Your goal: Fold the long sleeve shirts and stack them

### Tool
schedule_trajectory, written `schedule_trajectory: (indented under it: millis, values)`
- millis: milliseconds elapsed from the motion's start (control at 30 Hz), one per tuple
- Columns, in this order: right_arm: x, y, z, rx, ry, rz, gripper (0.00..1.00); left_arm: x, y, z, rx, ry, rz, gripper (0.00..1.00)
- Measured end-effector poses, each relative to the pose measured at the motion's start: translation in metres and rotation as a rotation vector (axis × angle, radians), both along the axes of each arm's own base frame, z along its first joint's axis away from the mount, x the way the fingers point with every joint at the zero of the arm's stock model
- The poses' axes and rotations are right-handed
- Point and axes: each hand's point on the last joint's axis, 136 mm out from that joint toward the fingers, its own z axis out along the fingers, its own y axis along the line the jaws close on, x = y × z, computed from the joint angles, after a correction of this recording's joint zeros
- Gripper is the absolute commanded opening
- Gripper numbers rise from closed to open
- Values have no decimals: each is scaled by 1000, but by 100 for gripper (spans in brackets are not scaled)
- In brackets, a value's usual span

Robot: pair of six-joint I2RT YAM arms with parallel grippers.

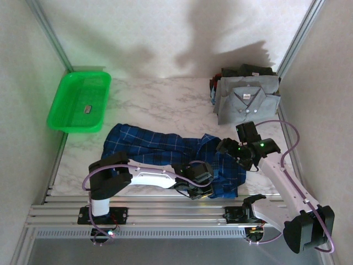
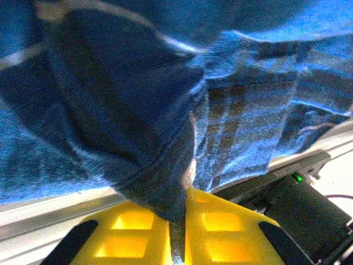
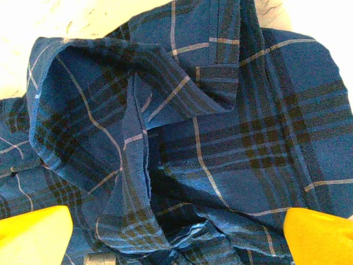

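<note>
Plaid shirt [image 2: 138,105] between left gripper [image 2: 177,218] pads

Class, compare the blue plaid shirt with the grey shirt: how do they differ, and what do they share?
The plaid shirt is dark blue with pale lines; the grey shirt is plain. The plaid shirt lies crumpled at the near edge; the grey shirt is neatly folded, far right. The left pincer grips the plaid shirt, not the grey shirt. Both are shirts.
</note>
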Motion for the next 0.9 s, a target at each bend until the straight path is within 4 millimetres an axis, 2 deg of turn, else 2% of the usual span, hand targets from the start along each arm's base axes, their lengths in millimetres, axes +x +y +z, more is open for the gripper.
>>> schedule_trajectory:
  millis: [133,200,300,367,467,567,667,767,900]
  values:
    - [0,0,1,1,-3,1,99,2,19,10,73,-57,-42,0]
    - [0,0,1,1,-5,4,99,9,31,30,126,-132,-78,0]
    - [2,1,6,4,-18,12,99,27,53,83,195,-291,-127,0]
    - [7,3,15,10,-42,15,99,41,80,117,245,-391,-140,0]
    - [15,6,30,21,-82,19,99,56,137,148,352,-493,-158,0]
    - [22,8,36,25,-90,19,99,66,190,162,464,-563,-179,0]
    - [27,10,32,20,-70,20,99,68,236,167,583,-590,-202,0]
    - [29,12,26,21,-47,24,99,70,260,175,665,-632,-235,0]
    - [31,15,21,23,-30,26,99,76,272,182,753,-691,-285,0]
